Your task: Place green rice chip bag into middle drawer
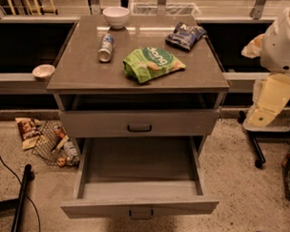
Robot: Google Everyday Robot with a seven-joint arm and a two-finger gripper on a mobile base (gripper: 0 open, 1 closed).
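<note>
The green rice chip bag (154,64) lies flat on the cabinet top (84,68), right of its middle. The middle drawer (139,203) is pulled wide open below the shut upper drawer (139,122), and its inside is empty. My arm's white body (286,41) is at the right edge. My gripper (271,101), a cream-coloured part hanging down, is to the right of the cabinet well above the height of its top. It is well away from the bag and holds nothing that I can see.
On the cabinet top there are also a white bowl (116,15) at the back, a can lying on its side (106,47) and a dark blue snack bag (185,35). A small bowl (43,71) sits on the left ledge. Litter (51,141) lies on the floor at the left, and a black pole (22,199) lies at the lower left.
</note>
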